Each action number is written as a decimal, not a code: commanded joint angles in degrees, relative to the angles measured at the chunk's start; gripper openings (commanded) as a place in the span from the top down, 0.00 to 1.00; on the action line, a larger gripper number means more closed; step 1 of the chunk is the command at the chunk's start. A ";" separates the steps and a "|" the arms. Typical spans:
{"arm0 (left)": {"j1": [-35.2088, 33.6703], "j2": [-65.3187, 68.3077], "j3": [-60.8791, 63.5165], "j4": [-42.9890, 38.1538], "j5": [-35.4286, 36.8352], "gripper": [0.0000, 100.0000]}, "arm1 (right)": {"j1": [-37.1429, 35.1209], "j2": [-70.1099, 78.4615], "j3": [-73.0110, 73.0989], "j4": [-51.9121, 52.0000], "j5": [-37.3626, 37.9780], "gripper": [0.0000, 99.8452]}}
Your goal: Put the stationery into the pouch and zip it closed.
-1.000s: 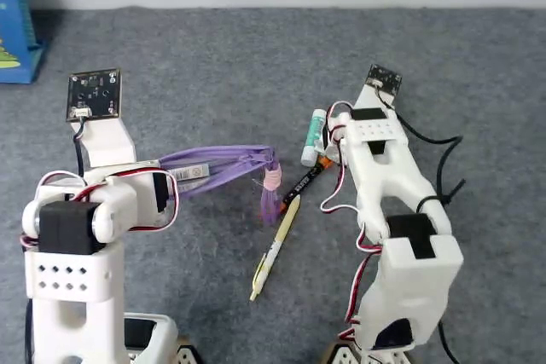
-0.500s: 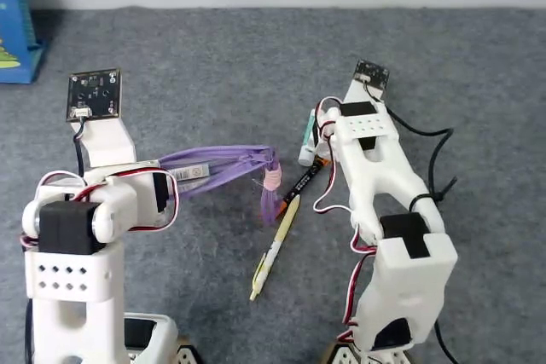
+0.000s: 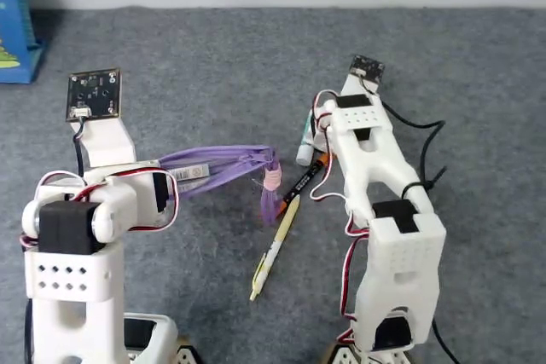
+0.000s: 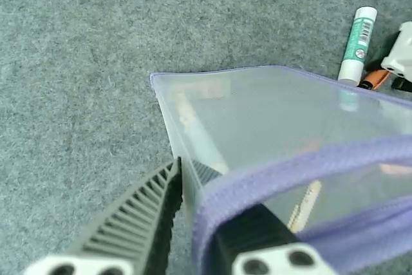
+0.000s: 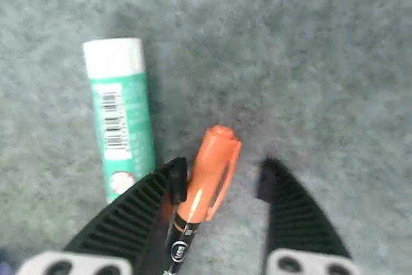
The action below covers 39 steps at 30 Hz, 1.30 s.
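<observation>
We record the right gripper (image 5: 222,177), jaws apart, astride the cap end of the orange-capped marker (image 5: 212,159), which lies flat on the counter (image 5: 322,62), long axis crosswise to the closing line, glue stick (image 5: 122,120) just beside.

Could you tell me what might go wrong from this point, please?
1. The orange-capped black marker sits off-centre between the open jaws of the right gripper, touching one; closing may roll or skew it.
2. The green-and-white glue stick lies right beside that jaw and could get knocked.
3. The translucent purple-trimmed pouch, pinched by the left gripper, looks nearly flat, so the marker may catch on its rim.
</observation>
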 commanded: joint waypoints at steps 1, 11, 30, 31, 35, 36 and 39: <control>0.18 0.26 0.04 0.00 0.44 0.99 | 0.66 -0.04 -2.90 3.03 0.62 0.99; 0.18 0.26 0.04 0.09 0.44 0.99 | 5.23 -13.76 -2.90 17.10 2.64 0.99; 0.18 0.26 1.01 -0.18 0.44 0.99 | -4.53 -67.91 12.40 25.98 8.26 0.99; 0.18 0.26 1.01 -0.18 0.44 0.99 | -5.49 -70.81 13.98 25.01 8.26 0.99; 0.18 0.26 1.01 -0.18 0.44 0.99 | -9.45 -82.42 20.48 17.98 8.35 0.99; 0.18 0.26 1.01 -0.18 0.44 0.99 | -10.33 -84.97 21.89 16.22 8.35 0.99; 0.18 0.26 1.01 -0.18 0.44 0.99 | -13.41 -91.47 25.67 11.30 8.35 0.99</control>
